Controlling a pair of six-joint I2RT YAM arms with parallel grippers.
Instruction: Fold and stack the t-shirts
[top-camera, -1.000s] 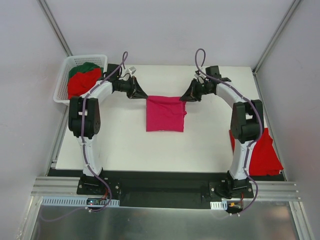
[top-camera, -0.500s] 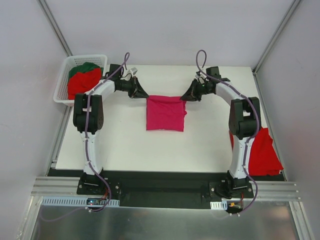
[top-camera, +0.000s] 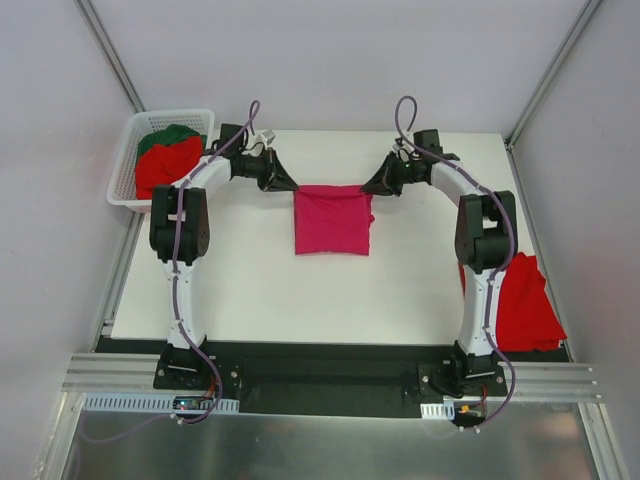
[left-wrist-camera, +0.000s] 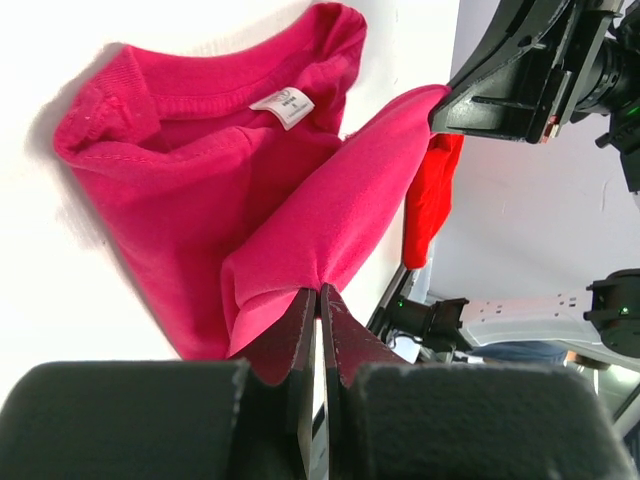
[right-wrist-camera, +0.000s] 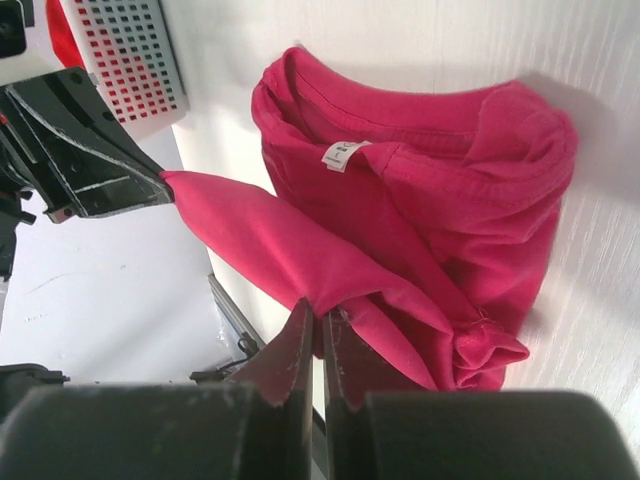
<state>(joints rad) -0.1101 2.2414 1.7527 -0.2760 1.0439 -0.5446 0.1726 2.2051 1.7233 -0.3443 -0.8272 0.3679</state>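
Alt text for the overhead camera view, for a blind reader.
The left gripper and right gripper each pinch a far corner of a magenta t-shirt, stretching that edge between them over a white table. A basket holding red and green shirts sits far left; another red shirt lies near right.

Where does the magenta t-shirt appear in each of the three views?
Top external: magenta t-shirt in the middle, far corners held by left hand and right hand.
Left wrist: magenta t-shirt fills the centre, pinched at bottom.
Right wrist: centre and right, pinched at bottom.
Shared landmark: white neck label, in both wrist views only.
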